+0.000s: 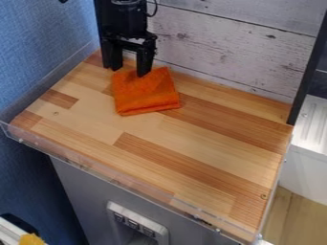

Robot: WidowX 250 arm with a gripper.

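Gripper fingers stand spread at the far edge of the folded orange cloth, near the back of the wooden counter; you should straddle a fold squarely, then pinch lightly.

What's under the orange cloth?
The folded cloth lies on the wooden counter, which shows around its edges; whatever is directly beneath is covered and can't be seen.

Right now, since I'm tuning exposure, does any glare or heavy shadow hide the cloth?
Camera view: no strong glare or heavy shadow on the cloth, only soft shading near its folds; light looks fairly even over the table; small glints along the clear rim; the black gripper is dark, with little surface detail.
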